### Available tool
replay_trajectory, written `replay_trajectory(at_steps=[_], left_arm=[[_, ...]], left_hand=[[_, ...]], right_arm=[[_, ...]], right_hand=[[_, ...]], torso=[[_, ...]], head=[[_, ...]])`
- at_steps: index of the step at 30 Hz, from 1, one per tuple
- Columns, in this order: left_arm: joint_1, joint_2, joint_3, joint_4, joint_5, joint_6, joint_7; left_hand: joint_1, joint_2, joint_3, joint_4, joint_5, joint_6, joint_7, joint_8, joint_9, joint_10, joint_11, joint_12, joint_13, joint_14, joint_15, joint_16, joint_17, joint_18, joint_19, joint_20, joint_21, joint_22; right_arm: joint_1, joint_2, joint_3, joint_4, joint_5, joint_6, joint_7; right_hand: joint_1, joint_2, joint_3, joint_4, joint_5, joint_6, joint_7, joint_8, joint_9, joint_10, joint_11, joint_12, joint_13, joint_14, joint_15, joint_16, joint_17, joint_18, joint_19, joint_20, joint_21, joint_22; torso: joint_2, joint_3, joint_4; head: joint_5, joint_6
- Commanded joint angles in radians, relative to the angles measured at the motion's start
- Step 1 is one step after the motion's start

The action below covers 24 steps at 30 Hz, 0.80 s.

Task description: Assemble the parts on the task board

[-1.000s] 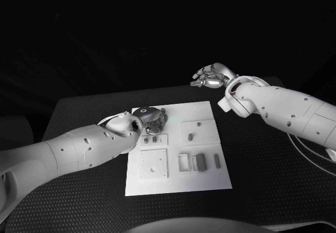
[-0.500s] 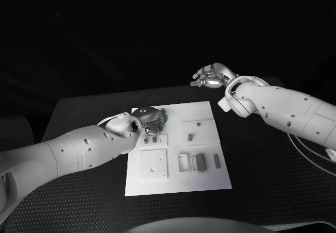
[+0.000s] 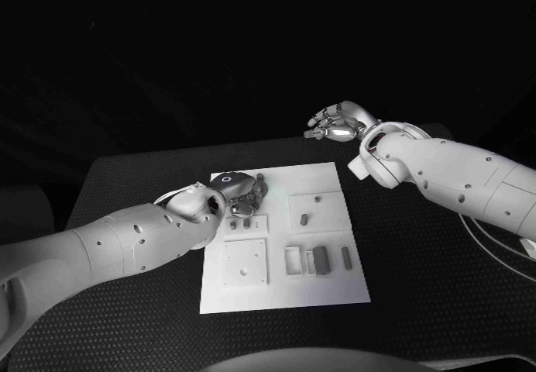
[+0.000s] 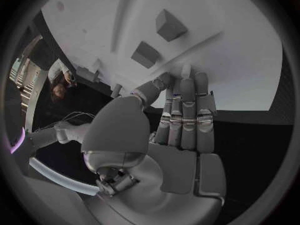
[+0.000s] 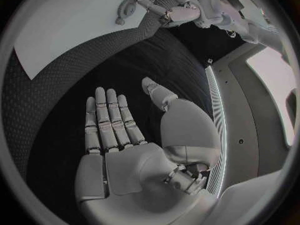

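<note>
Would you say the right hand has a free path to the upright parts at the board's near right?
Probably yes: the right hand is open beyond the board, the parts stand uncovered, and the left hand is busy at the far left.

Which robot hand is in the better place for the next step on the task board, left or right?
Probably the left robot hand: it is already over the task board, at its far left part, fingertips near the grey parts. The right robot hand is raised beyond the board, open and holding nothing.

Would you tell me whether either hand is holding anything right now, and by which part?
Neither. The right hand is open, empty; the left hand's fingers touch the white task board.
</note>
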Motion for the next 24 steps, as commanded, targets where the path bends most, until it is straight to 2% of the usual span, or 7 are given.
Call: replay_trajectory(at_steps=[1, 9, 10, 13, 22, 24], left_arm=[[-0.007, -0.003, -0.004, 0.004, 0.039, -0.008, 0.023], [-0.006, -0.024, -0.002, 0.033, 0.079, -0.017, 0.035], [-0.006, -0.032, 0.004, 0.042, 0.085, -0.016, 0.036], [-0.004, -0.042, 0.008, 0.056, 0.098, -0.015, 0.036], [-0.002, -0.061, 0.047, 0.08, 0.109, -0.02, 0.033], [0.0, -0.066, 0.05, 0.083, 0.109, -0.02, 0.033]], left_hand=[[0.001, 0.006, 0.005, 0.001, 0.005, 0.004, 0.001, 0.004, -0.002, 0.008, -0.001, -0.003, 0.0, 0.007, 0.0, -0.001, 0.002, 0.015, 0.006, -0.001, 0.002, 0.002], [-0.005, 0.009, 0.006, 0.003, 0.005, 0.004, 0.001, 0.004, -0.003, 0.009, -0.001, -0.005, 0.0, 0.009, -0.001, -0.003, 0.004, 0.015, 0.008, -0.001, 0.002, 0.003], [-0.006, 0.01, 0.006, 0.004, 0.005, 0.004, 0.001, 0.004, -0.003, 0.009, -0.001, -0.005, 0.0, 0.01, -0.001, -0.003, 0.004, 0.015, 0.008, -0.001, 0.002, 0.004], [-0.007, 0.01, 0.007, 0.004, 0.005, 0.005, 0.001, 0.005, -0.003, 0.009, -0.001, -0.005, 0.0, 0.01, -0.001, -0.004, 0.005, 0.016, 0.009, -0.001, 0.002, 0.004], [-0.013, 0.011, 0.006, 0.005, 0.004, 0.004, 0.001, 0.005, -0.004, 0.01, -0.001, -0.007, -0.001, 0.014, -0.001, -0.004, 0.008, 0.016, 0.012, -0.002, 0.002, 0.006], [-0.013, 0.011, 0.006, 0.005, 0.004, 0.004, 0.001, 0.005, -0.004, 0.01, -0.002, -0.007, -0.001, 0.014, -0.001, -0.004, 0.008, 0.016, 0.012, -0.002, 0.002, 0.006]], right_arm=[[0.0, 0.0, 0.0, 0.001, 0.002, 0.01, 0.013], [0.0, -0.001, 0.0, 0.0, 0.002, 0.01, 0.013], [0.0, -0.001, 0.0, -0.001, 0.002, 0.01, 0.013], [0.0, -0.001, 0.0, -0.002, 0.002, 0.009, 0.013], [0.0, -0.004, 0.0, -0.001, 0.002, 0.013, 0.012], [0.0, -0.004, 0.0, 0.0, 0.002, 0.013, 0.011]], right_hand=[[0.0, 0.004, -0.004, -0.001, -0.002, -0.007, 0.036, 0.004, -0.001, 0.006, 0.003, -0.007, -0.002, -0.003, 0.007, -0.005, 0.001, -0.017, -0.006, 0.001, -0.006, 0.001], [0.0, 0.003, -0.005, -0.001, -0.002, -0.007, 0.036, 0.004, -0.002, 0.006, 0.003, -0.007, -0.003, -0.003, 0.007, -0.006, 0.001, -0.017, -0.007, 0.001, -0.007, 0.002], [0.0, 0.003, -0.005, -0.001, -0.002, -0.007, 0.036, 0.004, -0.002, 0.006, 0.003, -0.007, -0.003, -0.003, 0.007, -0.006, 0.002, -0.017, -0.007, 0.001, -0.007, 0.002], [0.0, 0.003, -0.005, -0.001, -0.002, -0.007, 0.036, 0.004, -0.002, 0.006, 0.003, -0.007, -0.004, -0.003, 0.007, -0.006, 0.002, -0.017, -0.007, 0.001, -0.007, 0.002], [0.0, 0.003, -0.005, 0.0, -0.002, -0.007, 0.036, 0.004, -0.002, 0.006, 0.003, -0.007, -0.005, -0.003, 0.008, -0.007, 0.002, -0.017, -0.007, 0.001, -0.008, 0.003], [0.0, 0.002, -0.005, 0.0, -0.002, -0.007, 0.036, 0.004, -0.002, 0.006, 0.003, -0.007, -0.006, -0.003, 0.008, -0.008, 0.002, -0.018, -0.007, 0.001, -0.009, 0.003]], torso=[[0.0, 0.0002, 0.0008], [0.0, 0.0003, 0.0003], [0.0, 0.0003, 0.0], [0.0, 0.0003, 0.0], [0.0, 0.0004, 0.0009], [0.0, 0.0003, 0.0007]], head=[[0.002, 0.001], [0.003, 0.002], [0.003, 0.002], [0.003, 0.002], [0.006, 0.006], [0.006, 0.007]])
